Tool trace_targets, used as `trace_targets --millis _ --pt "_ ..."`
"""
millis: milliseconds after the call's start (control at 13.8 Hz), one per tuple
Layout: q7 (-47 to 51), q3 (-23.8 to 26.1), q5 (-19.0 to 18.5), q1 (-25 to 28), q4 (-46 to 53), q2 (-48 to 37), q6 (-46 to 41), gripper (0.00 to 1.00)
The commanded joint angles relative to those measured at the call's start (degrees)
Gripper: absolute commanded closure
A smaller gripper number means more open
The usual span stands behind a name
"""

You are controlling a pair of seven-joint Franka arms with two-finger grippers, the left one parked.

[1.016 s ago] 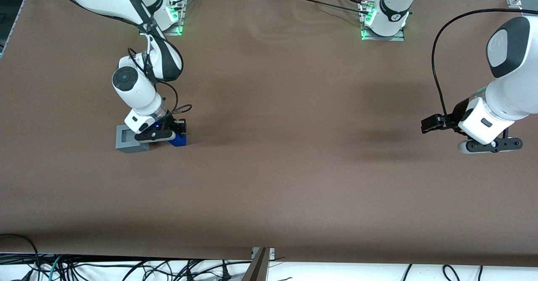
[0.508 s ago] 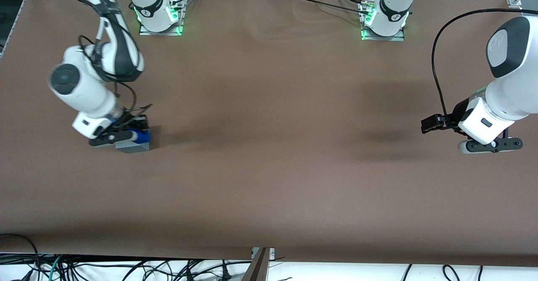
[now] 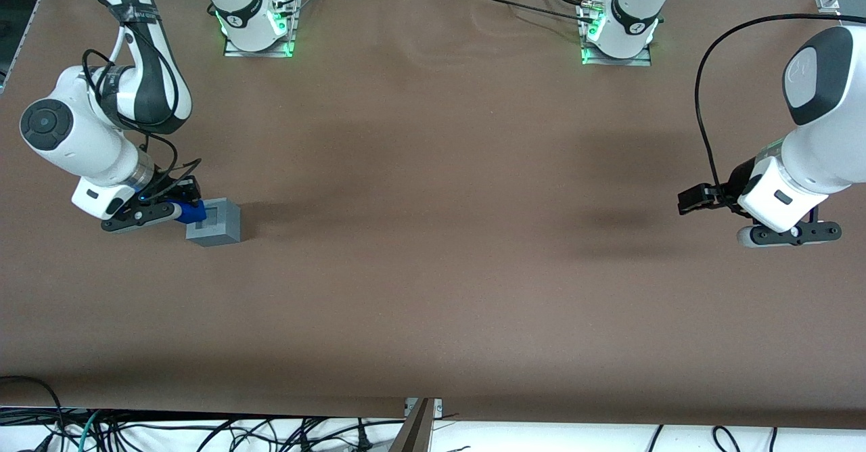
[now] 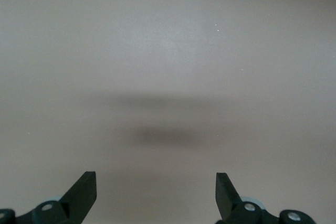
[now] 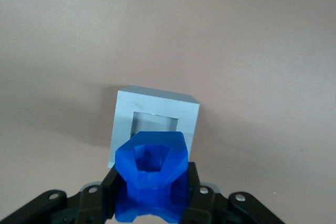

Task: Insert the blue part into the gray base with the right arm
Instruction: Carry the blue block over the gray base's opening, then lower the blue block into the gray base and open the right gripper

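Near the desk's (image 3: pixel 433 289) edge at the working arm's end, the right arm's (image 3: pixel 81 134) claw (image 3: pixel 145 214) is clamped on the blue part (image 3: pixel 191 211), carried just above and beside the gray base (image 3: pixel 215 222). The base's square recess is empty: the carry-over step. Judging from this, the part must next be centred over the recess, then lowered in.

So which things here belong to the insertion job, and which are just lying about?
Job:
- blue part, held in the gripper, fingers shut on it, above the table beside the base
- gray base, recess empty, on the table

Lying about:
- cables along the table edge nearest the front camera
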Motion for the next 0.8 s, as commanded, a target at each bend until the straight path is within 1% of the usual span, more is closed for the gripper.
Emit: trace_targets --millis 0,145,363,726 --pt "-1.3 -0.14 1.9 -0.02 -0.58 0.38 0.39 0.89" --pt "-1.3 -0.22 3.64 -0.72 -0.41 1.52 0.48 0.89" --pt "-0.68 -0.22 5.32 -0.99 0.04 2.84 0.83 0.89" --pt "-0.24 -0.14 5.5 -1.25 0.91 3.72 1.18 0.89"
